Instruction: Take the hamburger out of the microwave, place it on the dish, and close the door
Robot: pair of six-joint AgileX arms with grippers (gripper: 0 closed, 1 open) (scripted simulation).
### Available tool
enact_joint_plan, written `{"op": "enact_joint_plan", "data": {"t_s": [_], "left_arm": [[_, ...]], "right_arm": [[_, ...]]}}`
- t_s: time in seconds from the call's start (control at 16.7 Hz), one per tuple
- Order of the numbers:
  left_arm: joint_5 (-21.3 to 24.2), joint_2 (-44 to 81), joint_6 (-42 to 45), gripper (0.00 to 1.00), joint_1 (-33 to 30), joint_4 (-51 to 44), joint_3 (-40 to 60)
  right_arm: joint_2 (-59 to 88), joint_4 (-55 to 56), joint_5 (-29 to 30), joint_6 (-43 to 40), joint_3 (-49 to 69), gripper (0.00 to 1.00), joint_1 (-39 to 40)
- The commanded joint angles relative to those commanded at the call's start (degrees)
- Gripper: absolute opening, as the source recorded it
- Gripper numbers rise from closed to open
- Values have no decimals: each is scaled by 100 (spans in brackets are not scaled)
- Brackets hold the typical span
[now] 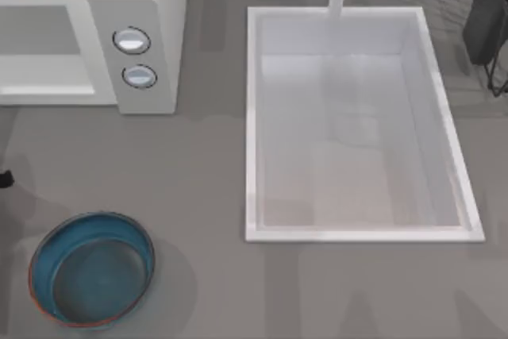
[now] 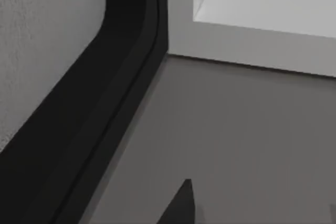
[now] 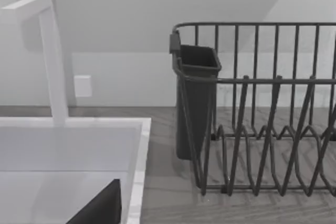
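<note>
Opening step: microwave [image 1: 139, 33] upper left, dish [image 1: 48, 256] lower left, empty. Next: reaching in. Gripper states: cannot tell.

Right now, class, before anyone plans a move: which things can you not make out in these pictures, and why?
1. Microwave cavity, top view: cut off by the left edge; contents cannot be told.
2. Dish rack, top view: cut off by the right edge.
3. Left wrist view: a close black band hides what lies behind it.
</note>
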Motion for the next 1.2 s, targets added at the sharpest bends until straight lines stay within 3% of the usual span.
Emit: {"op": "enact_joint_plan", "data": {"t_s": [0.3,0.96,1.2], "left_arm": [[-5,-555,-3,0,0,-553,80],[-40,-3344,0,0,11,-3637,305],[-44,-3628,0,0,13,-3956,328]], "right_arm": [[0,0,0,0,0,100,0],[0,0,0,0,0,100,0],[0,0,0,0,0,100,0]]}}
